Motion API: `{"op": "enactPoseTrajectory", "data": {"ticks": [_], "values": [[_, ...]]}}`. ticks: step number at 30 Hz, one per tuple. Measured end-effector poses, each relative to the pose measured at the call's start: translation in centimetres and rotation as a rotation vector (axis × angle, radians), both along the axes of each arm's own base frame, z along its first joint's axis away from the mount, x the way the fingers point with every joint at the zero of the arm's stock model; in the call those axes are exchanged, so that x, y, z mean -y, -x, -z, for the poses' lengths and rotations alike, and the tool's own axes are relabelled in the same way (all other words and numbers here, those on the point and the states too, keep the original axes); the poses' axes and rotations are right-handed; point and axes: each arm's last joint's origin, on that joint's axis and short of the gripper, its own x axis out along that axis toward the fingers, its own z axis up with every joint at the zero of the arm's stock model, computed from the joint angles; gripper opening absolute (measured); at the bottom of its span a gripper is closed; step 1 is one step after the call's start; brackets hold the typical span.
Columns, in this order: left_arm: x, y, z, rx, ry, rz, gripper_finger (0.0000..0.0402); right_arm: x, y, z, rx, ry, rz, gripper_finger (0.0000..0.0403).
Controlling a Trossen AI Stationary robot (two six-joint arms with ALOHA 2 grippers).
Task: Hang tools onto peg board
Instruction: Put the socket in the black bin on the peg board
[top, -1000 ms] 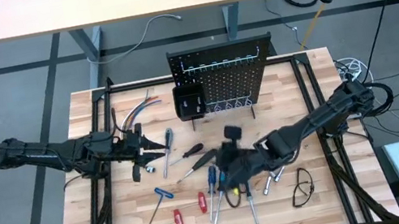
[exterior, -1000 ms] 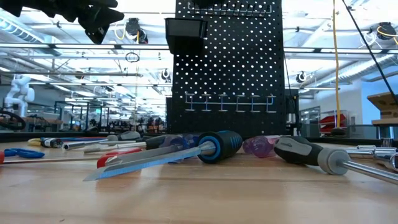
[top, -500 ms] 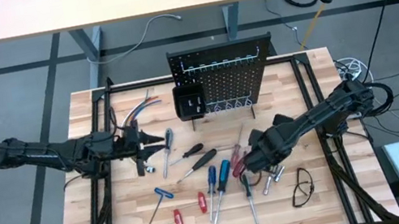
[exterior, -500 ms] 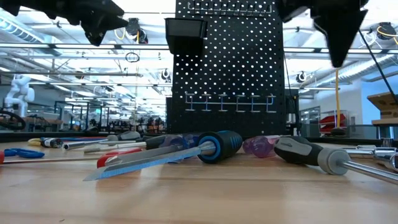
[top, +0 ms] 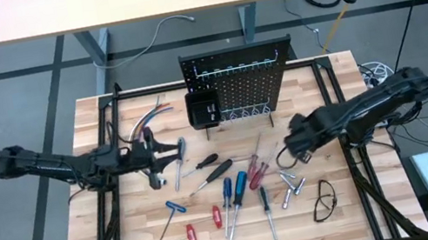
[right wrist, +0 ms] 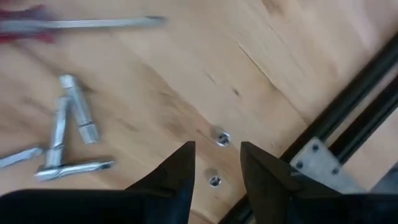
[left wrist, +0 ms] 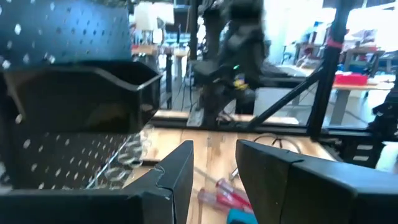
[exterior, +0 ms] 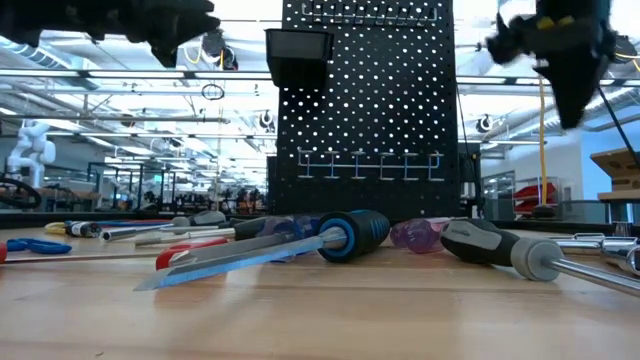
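The black peg board [top: 240, 80] stands upright at the table's far middle, with a row of hooks and a small black bin [top: 202, 109]; it also shows in the low view [exterior: 365, 100]. Several screwdrivers lie flat on the table: blue-handled ones [top: 228, 191], a red one [top: 255, 174], black ones [top: 219, 171]. Silver bits [top: 290, 184] lie right of them. My left gripper [top: 172, 149] is open and empty, left of the board. My right gripper [top: 286, 148] is open and empty above the table, right of the screwdrivers.
A bundle of coloured wires [top: 147, 118] lies left of the bin. Safety glasses [top: 323, 199] lie at the near right. Small red-handled tools [top: 203, 226] and a T-handle key [top: 173, 208] lie at the near middle. A black frame rail [right wrist: 348, 134] runs along the table's right side.
My right gripper has come down from over the screwdrivers at the table's middle and gone toward the right and far edges, empty. My left gripper has gone a little toward the table's right. The tools have stayed where they were.
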Motion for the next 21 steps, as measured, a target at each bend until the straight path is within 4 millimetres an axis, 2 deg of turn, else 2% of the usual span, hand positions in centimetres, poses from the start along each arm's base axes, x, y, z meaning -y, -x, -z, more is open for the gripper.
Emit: {"op": "enactPoseTrajectory", "data": {"ticks": [5, 9, 14, 21], "values": [[0.1, 0.0, 0.1, -0.011, -0.009, 0.007, 0.0127, 0.9, 3.2, 3.2, 0.085, -0.045, 0.159, 0.0121], [0.1, 0.0, 0.2, -0.023, -0.010, 0.007, 0.0127, 1.1, 4.3, 5.9, 0.135, -0.056, 0.229, 0.0121], [0.1, 0.0, 0.2, -0.021, -0.007, 0.007, 0.0127, 1.0, 3.6, 5.9, 0.135, -0.028, 0.232, 0.0137], [0.1, 0.0, 0.3, -0.028, 0.009, 0.007, 0.0127, 1.0, 3.4, 6.5, 0.082, -0.013, 0.271, 0.0192]]}}
